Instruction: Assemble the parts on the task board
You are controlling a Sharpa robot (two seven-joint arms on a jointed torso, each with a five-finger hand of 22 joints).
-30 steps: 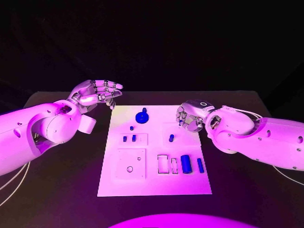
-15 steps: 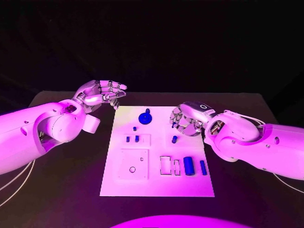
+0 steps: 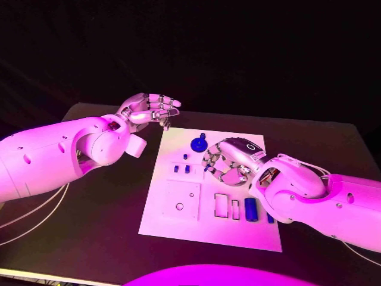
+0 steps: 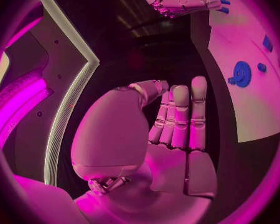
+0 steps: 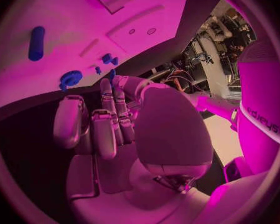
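Right hand (image 3: pixel 227 162) hovers over the board's (image 3: pixel 209 229) centre, fingers curled, gripping a small blue peg. Left hand (image 3: pixel 147 109), fingers curled empty, hangs at board's eleven o'clock.

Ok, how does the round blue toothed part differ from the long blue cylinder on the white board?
The round blue toothed part is a flat disc; the long blue cylinder is a slim rod. The toothed part sits at the far end of the white task board; the cylinder lies at the near end, lengthwise beside pale slots. Both are blue and rest on the board.
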